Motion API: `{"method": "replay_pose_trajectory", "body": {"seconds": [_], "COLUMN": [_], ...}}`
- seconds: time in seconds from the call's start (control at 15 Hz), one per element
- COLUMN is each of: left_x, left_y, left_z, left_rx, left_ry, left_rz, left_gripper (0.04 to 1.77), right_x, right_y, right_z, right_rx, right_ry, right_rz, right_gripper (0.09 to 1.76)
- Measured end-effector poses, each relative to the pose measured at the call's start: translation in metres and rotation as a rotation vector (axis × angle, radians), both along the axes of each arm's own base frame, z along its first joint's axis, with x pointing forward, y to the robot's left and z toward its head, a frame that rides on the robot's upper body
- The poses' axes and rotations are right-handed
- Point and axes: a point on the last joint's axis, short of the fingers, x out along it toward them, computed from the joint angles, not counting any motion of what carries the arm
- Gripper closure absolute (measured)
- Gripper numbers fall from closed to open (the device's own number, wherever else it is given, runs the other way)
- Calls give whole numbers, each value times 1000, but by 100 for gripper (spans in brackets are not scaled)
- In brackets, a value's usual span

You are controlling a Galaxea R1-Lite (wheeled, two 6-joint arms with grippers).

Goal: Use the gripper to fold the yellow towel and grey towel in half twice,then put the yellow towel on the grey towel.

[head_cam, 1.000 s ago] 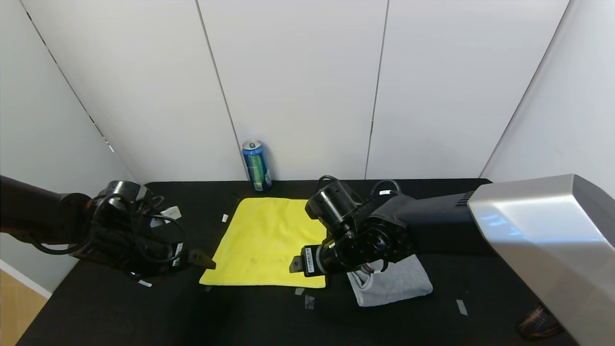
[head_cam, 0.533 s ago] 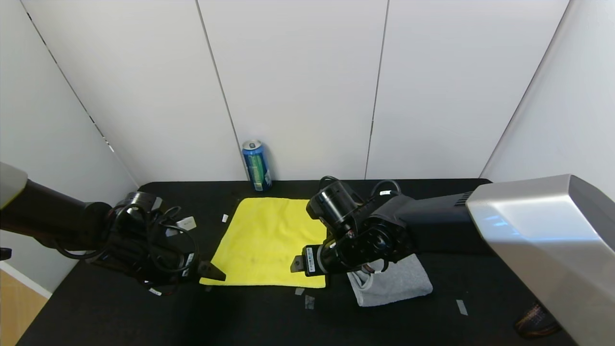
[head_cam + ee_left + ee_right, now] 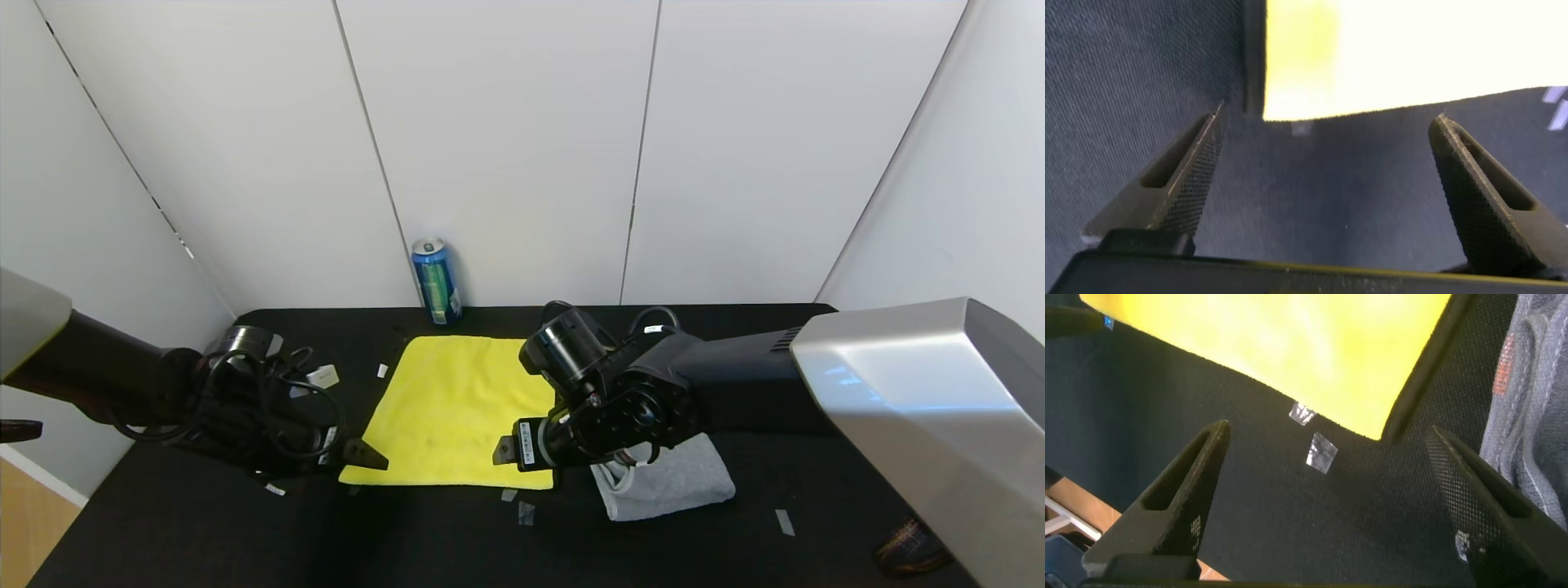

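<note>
Two end effectors, left (image 3: 371, 454) and right (image 3: 500, 450), both released, flank the yellow towel's (image 3: 457, 408) near corners, likely for its first fold; the grey towel (image 3: 673, 482) lies folded at 4 o'clock.

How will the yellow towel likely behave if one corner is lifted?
The yellow towel lies flat as thin soft cloth, so it will probably droop and fold, not stay stiff. It looks light. On the black table it may drag and bunch instead of sliding.
</note>
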Motion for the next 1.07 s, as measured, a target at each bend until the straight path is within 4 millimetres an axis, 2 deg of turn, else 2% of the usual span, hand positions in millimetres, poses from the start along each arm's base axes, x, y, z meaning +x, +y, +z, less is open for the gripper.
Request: {"method": "replay_pose_trajectory", "body": {"seconds": [1.07], "left_x": [7], "left_y": [-6], "left_z": [-9], "left_rx": [-14], "left_ry": [-7], "left_rz": [-22], "left_gripper": [9], "right_x": [-1], "right_y": [1], "right_z": [-2], "right_rx": [1], "right_ry": [11], "right_rz": [-5], "right_gripper": [14]}}
